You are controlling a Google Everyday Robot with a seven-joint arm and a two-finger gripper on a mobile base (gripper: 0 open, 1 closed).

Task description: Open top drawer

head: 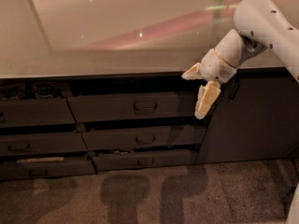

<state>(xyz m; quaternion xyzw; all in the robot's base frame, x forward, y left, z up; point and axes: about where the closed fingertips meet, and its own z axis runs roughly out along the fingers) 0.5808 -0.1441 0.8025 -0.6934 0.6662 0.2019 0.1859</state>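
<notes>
The top drawer (117, 107) is the widest dark grey front in the middle stack, just under the counter, with a dark loop handle (145, 107) at its centre. A dark gap shows above it. My gripper (195, 93) hangs from the white arm at the right end of that drawer front, right of the handle and apart from it. Its two cream fingers (207, 100) are spread apart and hold nothing.
Two shorter dark drawer fronts (145, 137) (145, 161) sit below the top drawer. A left stack of dark fronts (32, 113) stands beside them. A plain dark cabinet panel (252, 120) is to the right. The pale countertop (117, 31) runs above. The carpet floor (149, 195) lies below.
</notes>
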